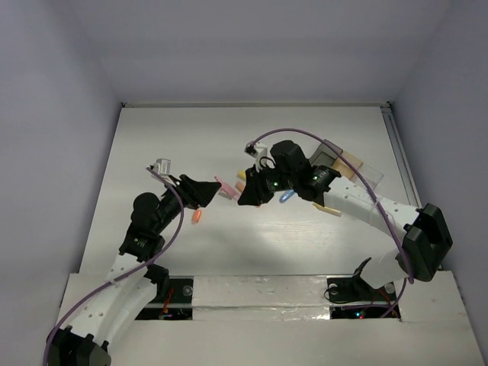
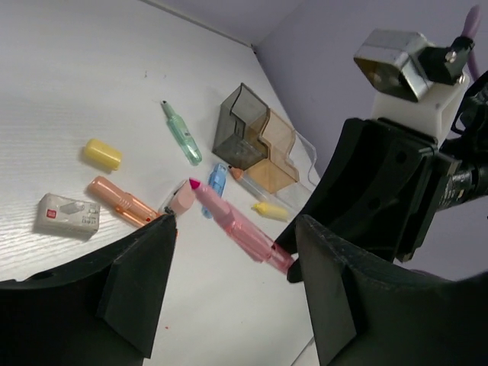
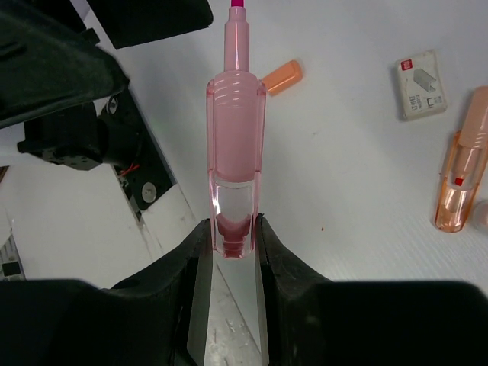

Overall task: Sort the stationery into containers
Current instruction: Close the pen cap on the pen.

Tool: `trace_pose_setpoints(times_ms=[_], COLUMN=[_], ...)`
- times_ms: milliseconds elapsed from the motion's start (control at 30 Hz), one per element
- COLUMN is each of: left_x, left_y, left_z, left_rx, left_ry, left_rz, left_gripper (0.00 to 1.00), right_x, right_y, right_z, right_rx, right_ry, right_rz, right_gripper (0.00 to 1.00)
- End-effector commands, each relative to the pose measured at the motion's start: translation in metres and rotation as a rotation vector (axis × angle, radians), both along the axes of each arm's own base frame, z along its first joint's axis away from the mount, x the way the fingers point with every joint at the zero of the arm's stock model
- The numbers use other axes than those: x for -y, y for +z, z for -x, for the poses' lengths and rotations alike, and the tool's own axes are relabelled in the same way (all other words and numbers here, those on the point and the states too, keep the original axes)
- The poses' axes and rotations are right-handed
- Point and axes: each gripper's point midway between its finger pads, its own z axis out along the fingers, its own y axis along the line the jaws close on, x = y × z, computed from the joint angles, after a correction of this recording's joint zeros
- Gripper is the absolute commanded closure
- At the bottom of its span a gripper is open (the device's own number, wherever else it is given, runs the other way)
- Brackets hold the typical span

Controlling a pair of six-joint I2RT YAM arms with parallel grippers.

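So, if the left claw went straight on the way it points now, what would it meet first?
Probably the pink highlighter, held by the right claw, which crosses just ahead of the left claw. The pale pink cap is near too; depth is unclear.

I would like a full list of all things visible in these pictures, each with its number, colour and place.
table: 1, white, under everything
bins: one joined row, smoky dark, tan, clear; far right of the table
grey-white block: 1, grey-white, on the table
orange highlighter: 1, orange, beside the block
orange cap: 1, orange, loose on the table
yellow cap: 1, yellow, near the block
yellow piece: 1, yellow, beside the bins
green pen: 1, green, near the dark bin
pink highlighter: 1, pink, uncapped, in the right jaws
pink cap: 1, pink, beside that highlighter's tip
blue piece: 1, blue, near that tip too
left jaws: 1 pair, black, open, near the pink cap
right jaws: 1 pair, black, shut on the pink highlighter
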Motion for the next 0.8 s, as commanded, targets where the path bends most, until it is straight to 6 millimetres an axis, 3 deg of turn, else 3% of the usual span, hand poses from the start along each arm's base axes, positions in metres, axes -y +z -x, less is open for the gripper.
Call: trace_pose_setpoints(times_ms=[0, 300, 600, 633, 733, 767], left_x=[0.003, 0.012, 0.017, 0.020, 0.018, 0.017], left_y=[0.029, 0.013, 0.012, 0.010, 0.013, 0.014], left_z=[-0.006, -0.010, -0.011, -0.009, -0.006, -0.006], left_rx=[0.101, 0.053, 0.047, 0.045, 0.054, 0.067], left_ry=[0.011, 0.017, 0.004, -0.008, -0.010, -0.005], left_rz=[0.076, 0.033, 0.017, 0.008, -0.014, -0.028], left_gripper=[0.43, 0.60, 0.77, 0.75, 0.51, 0.29], right_x=[-0.015, -0.020, -0.021, -0.020, -0.017, -0.017], right_y=[0.020, 0.022, 0.020, 0.021, 0.024, 0.025], right_z=[0.009, 0.010, 0.011, 0.011, 0.007, 0.007], right_rx=[0.053, 0.089, 0.084, 0.085, 0.090, 0.089], right_ry=[0.048, 0.032, 0.024, 0.019, -0.006, -0.009], right_rz=[-0.083, -0.115, -0.109, -0.109, -0.091, -0.089], right_gripper=[0.92, 0.92, 0.92, 0.92, 0.94, 0.94])
